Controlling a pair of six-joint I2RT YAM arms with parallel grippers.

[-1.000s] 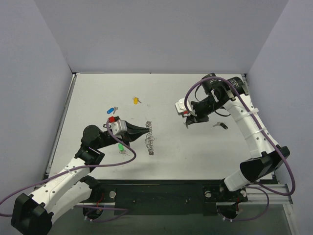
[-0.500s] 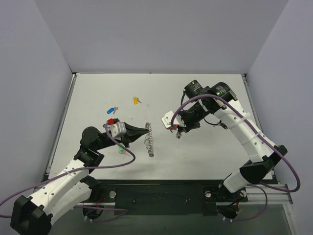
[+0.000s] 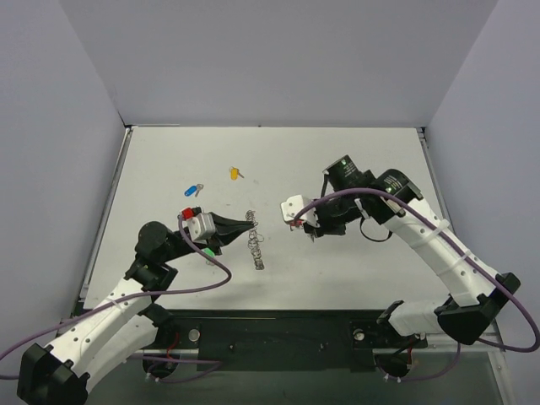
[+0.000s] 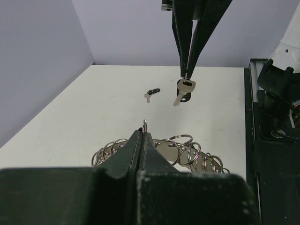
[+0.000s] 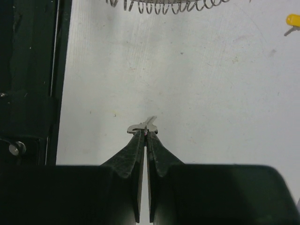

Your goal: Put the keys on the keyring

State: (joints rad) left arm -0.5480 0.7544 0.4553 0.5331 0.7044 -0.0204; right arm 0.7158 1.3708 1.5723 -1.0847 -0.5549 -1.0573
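Threading: left gripper [image 4: 143,134] clamped the keyring [image 4: 183,151]; right gripper [image 4: 186,75] pinched a key [image 4: 183,89] just beyond it, alignment likely next.

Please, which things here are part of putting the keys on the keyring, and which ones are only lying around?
Belong to the job: keyring in the left gripper; dark-headed key in the right gripper; yellow key, blue key, green key, small black key on the table.

Only around: purple cable, black base rail; both belong to the rig.
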